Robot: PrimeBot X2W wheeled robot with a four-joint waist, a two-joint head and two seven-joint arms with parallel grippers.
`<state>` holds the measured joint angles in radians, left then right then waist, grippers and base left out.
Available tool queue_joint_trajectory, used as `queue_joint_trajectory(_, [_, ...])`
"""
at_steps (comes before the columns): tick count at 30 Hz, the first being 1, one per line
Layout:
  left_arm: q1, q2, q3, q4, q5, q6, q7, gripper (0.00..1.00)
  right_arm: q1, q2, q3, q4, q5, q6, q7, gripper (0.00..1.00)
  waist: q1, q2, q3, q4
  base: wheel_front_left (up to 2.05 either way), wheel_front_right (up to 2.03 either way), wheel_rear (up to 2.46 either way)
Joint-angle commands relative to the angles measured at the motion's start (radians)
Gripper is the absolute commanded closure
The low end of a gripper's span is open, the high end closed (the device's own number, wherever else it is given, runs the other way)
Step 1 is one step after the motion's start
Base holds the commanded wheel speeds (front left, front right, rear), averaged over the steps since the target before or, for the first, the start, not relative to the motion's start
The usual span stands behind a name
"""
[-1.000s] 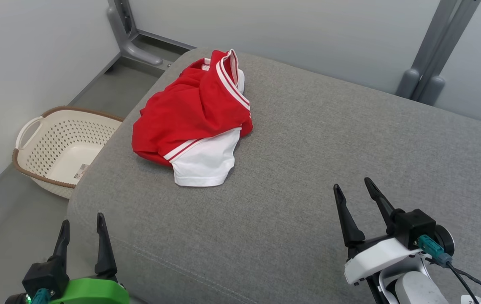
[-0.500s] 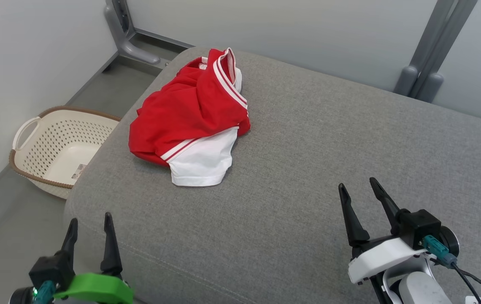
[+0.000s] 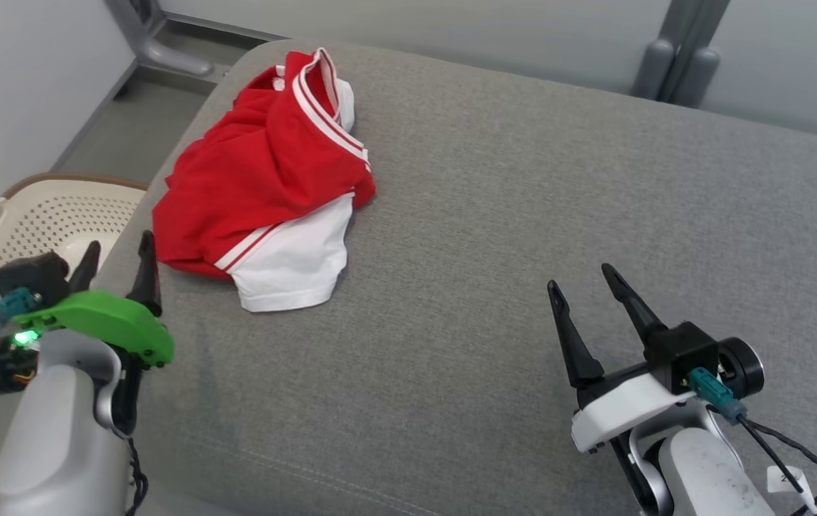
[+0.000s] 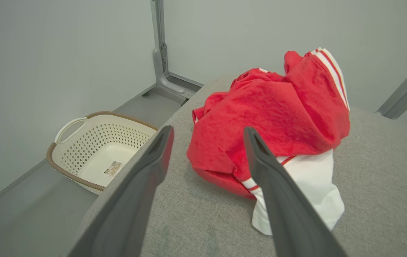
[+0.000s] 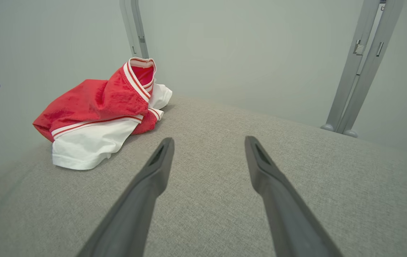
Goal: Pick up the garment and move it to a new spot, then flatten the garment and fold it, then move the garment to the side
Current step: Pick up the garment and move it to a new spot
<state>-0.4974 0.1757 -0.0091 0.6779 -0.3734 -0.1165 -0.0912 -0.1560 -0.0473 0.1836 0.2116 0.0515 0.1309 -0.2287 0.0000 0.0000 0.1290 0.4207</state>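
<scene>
A crumpled red and white garment (image 3: 265, 179) lies bunched at the far left of the grey cushion (image 3: 523, 215), with a white panel hanging toward me. My left gripper (image 3: 118, 247) stands open at the cushion's left edge, just short of the garment's near left side, with nothing between its fingers. In the left wrist view the garment (image 4: 271, 114) lies close ahead of the open fingers (image 4: 153, 157). My right gripper (image 3: 580, 276) is open over the cushion's near right part, well apart from the garment. The right wrist view has the garment (image 5: 96, 114) far off to the left.
A cream perforated laundry basket (image 3: 14, 215) with a brown rim sits on the floor left of the cushion; it appears again as the basket (image 4: 96, 150) in the left wrist view. Grey metal frame legs (image 3: 674, 57) and pale walls stand behind the cushion.
The head camera has tilted down and right, shifting the scene. My left arm has come forward toward the garment's near left edge. Both grippers stay open.
</scene>
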Motion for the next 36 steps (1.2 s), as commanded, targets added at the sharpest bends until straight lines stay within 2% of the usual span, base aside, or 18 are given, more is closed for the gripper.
queue_joint_trajectory(1, [-0.040,0.013,0.002,0.034,-0.020,-0.006,0.007,0.00,-0.021,-0.006,0.000,-0.011,-0.015,0.000,0.009,0.00,0.0000,0.0000,0.090,-0.093,0.00,0.00,0.00])
queue_joint_trajectory(10, [-0.190,0.090,0.045,0.230,-0.160,-0.014,0.002,0.00,-0.027,-0.005,-0.012,-0.097,-0.093,0.000,0.064,0.00,0.0000,0.0000,0.212,-0.222,0.00,0.00,0.00])
queue_joint_trajectory(17, [-0.203,0.138,0.011,0.284,-0.245,-0.014,0.050,0.00,-0.009,-0.005,-0.006,-0.131,-0.084,0.000,0.066,0.00,0.0000,0.0000,0.235,-0.260,0.00,0.00,0.00])
queue_joint_trajectory(18, [-0.205,0.145,0.005,0.289,-0.260,-0.014,0.065,0.06,-0.009,-0.005,-0.006,-0.131,-0.080,0.000,0.065,0.00,0.0000,0.0000,0.235,-0.262,0.00,0.00,0.00])
queue_joint_trajectory(19, [-0.207,0.153,0.001,0.290,-0.271,-0.014,0.072,0.64,-0.010,-0.005,-0.005,-0.130,-0.078,0.000,0.064,0.00,0.0000,0.0000,0.234,-0.263,0.00,0.00,0.00])
queue_joint_trajectory(20, [-0.209,0.165,-0.001,0.293,-0.279,-0.014,0.078,1.00,-0.012,-0.005,-0.004,-0.127,-0.075,0.000,0.062,0.00,0.0000,0.0000,0.231,-0.264,0.00,0.00,0.00])
queue_joint_trajectory(25, [-0.201,0.207,-0.027,0.315,-0.273,-0.014,0.096,1.00,-0.013,-0.004,0.005,-0.105,-0.061,0.000,0.057,0.00,0.0000,0.0000,0.205,-0.266,0.00,0.00,0.00])
queue_joint_trajectory(28, [-0.207,0.210,-0.039,0.312,-0.288,-0.015,0.089,1.00,-0.016,-0.005,-0.003,-0.096,-0.051,0.000,0.049,0.00,0.0000,0.0000,0.189,-0.259,0.00,0.00,0.00])
queue_joint_trajectory(31, [-0.226,0.224,-0.052,0.290,-0.287,-0.015,0.069,1.00,-0.021,-0.005,0.000,-0.085,-0.039,0.000,0.041,0.00,0.0000,0.0000,0.162,-0.253,0.00,0.00,0.00])
queue_joint_trajectory(36, [-0.282,0.284,-0.081,0.206,-0.270,-0.015,0.070,1.00,-0.024,-0.005,-0.002,-0.052,-0.006,0.000,0.018,0.00,0.0000,0.0000,0.091,-0.256,0.00,0.00,0.00])
